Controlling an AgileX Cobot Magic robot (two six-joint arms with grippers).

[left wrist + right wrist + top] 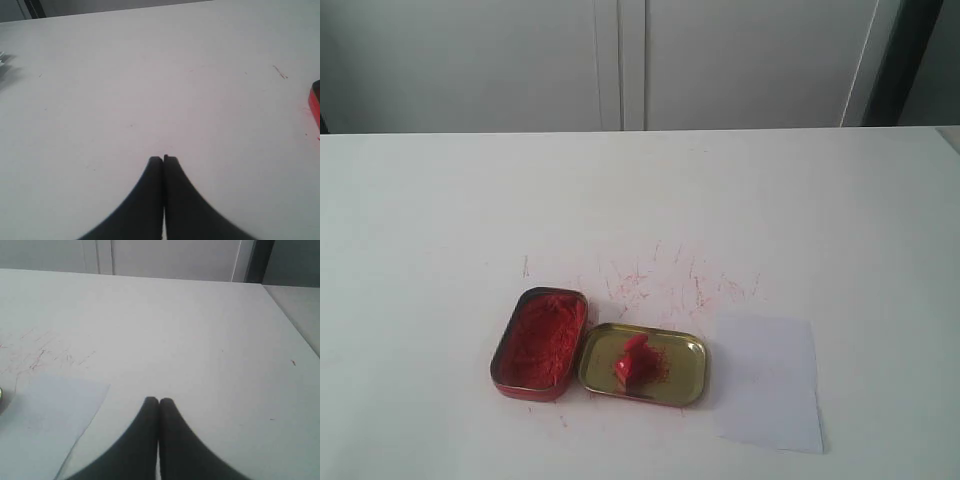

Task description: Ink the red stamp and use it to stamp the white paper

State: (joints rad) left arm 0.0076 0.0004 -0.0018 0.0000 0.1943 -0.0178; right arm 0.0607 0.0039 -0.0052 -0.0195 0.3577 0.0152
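We see small bright red plastic stamp (pixel 632 362) lying inside shallow gold-coloured metal lid (pixel 685 378), red smears around it. Lid sits on white desk (pixel 800 200), between red oval tin of red ink paste (pixel 525 392) on its left and thin white rectangular paper (pixel 767 380) just beside it on its right. We note left claw (pixel 163 159) closed, empty, above bare desk. Right claw (pixel 159 401) closed, empty, near paper's edge.
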